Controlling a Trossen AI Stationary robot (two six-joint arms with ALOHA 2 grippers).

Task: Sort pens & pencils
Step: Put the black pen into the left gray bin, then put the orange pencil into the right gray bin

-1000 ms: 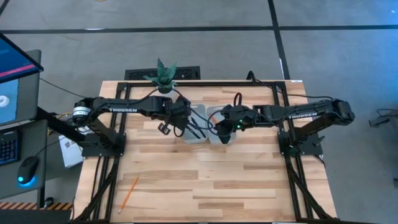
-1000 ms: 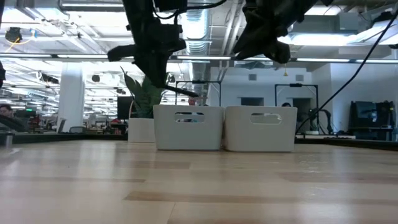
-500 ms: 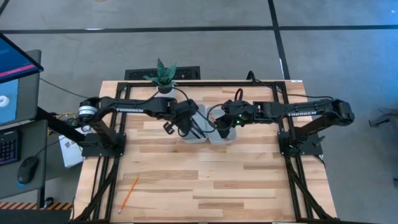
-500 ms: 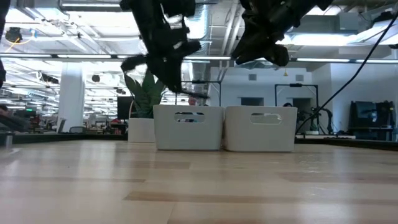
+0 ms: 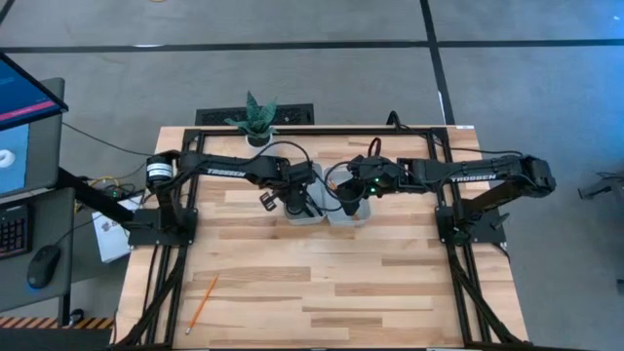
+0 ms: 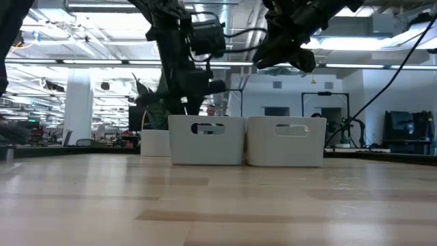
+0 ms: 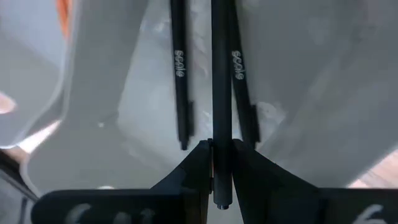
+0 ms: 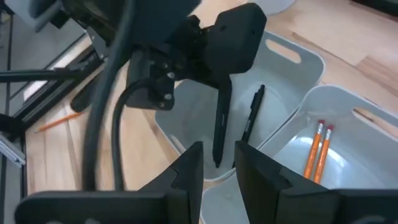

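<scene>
My left gripper (image 5: 295, 198) stands over the left white bin (image 5: 310, 216), shut on a black pen (image 8: 219, 132) that reaches down into it. Two more pens (image 7: 179, 81) lie on that bin's floor. The right white bin (image 8: 348, 118) stands against it and holds two orange pencils (image 8: 317, 149). Above this bin my right gripper (image 8: 219, 167) hovers with its fingers apart and nothing between them. A third pencil (image 5: 202, 302) lies flat on the table near the front left. My left gripper pinches the pen between its two fingers, close to the pen's upper end (image 7: 221, 163). The fingers come steeply from above, and the pen runs on along them. It hangs nearly upright with its lower tip (image 8: 216, 163) inside the left bin. Whether the tip touches the floor does not show.
A potted plant (image 5: 255, 119) stands at the table's far edge behind the bins. Black frame rails (image 5: 322, 130) run along the table's far edge and sides. Bare wood (image 5: 331, 283) stretches from the bins to the near edge.
My left gripper has sunk and gone toward the table's right, onto the left bin, rolling its wrist. The pen it carries has swung from lying almost level above the rim to pointing down into the bin.
</scene>
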